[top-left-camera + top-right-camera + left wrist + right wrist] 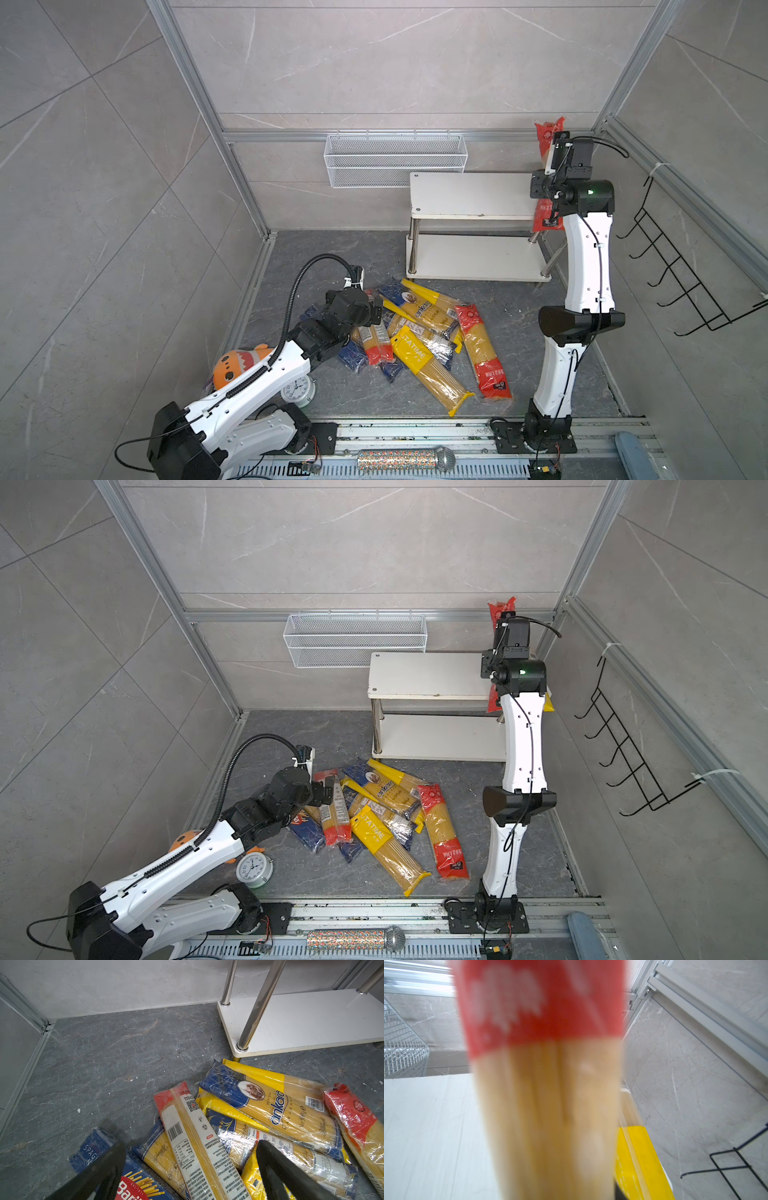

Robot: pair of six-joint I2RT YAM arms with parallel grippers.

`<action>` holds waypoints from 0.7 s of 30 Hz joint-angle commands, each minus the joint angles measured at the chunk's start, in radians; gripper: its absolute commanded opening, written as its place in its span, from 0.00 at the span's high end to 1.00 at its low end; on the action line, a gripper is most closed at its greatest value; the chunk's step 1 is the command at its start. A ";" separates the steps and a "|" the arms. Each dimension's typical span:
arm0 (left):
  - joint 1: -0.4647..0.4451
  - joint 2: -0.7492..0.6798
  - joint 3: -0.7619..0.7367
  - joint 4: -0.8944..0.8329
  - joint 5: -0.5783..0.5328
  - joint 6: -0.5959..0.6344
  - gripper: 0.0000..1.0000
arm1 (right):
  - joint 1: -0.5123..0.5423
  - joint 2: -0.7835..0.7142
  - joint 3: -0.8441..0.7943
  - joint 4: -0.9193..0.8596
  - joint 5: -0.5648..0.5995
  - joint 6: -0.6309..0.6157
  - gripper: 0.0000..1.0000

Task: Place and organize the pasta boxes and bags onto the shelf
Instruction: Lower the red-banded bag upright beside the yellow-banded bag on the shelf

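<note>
Several pasta boxes and bags lie in a heap on the dark floor in front of the shelf. My left gripper hangs open just over the heap. Its fingers straddle a red-ended bag beside the dark blue Barilla box. My right gripper is above the right end of the shelf's top board. A red-ended bag runs through it, blurred, and hides its jaws. A yellow-ended bag lies on that board.
A white wire basket hangs on the back wall. A black hook rack is on the right wall. An orange plush toy and an alarm clock sit under my left arm. A microphone lies on the front rail.
</note>
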 commanded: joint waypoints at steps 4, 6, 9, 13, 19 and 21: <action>-0.004 -0.021 0.049 0.030 0.006 0.021 0.00 | -0.006 0.054 0.018 0.140 0.033 -0.024 0.29; -0.005 -0.029 0.049 0.028 0.004 0.017 0.00 | -0.005 0.052 0.018 0.140 0.044 -0.027 0.27; -0.004 -0.034 0.053 0.013 -0.008 0.010 0.00 | -0.005 0.041 0.013 0.133 0.045 -0.026 0.26; -0.004 -0.043 0.051 0.005 -0.008 0.002 0.00 | -0.003 -0.010 -0.006 0.105 0.024 0.003 0.26; -0.005 -0.060 0.046 0.003 -0.008 0.002 0.00 | 0.042 -0.142 -0.161 0.122 -0.007 0.024 0.23; -0.005 -0.069 0.043 0.001 -0.008 0.000 0.00 | 0.062 -0.174 -0.219 0.122 -0.067 0.041 0.23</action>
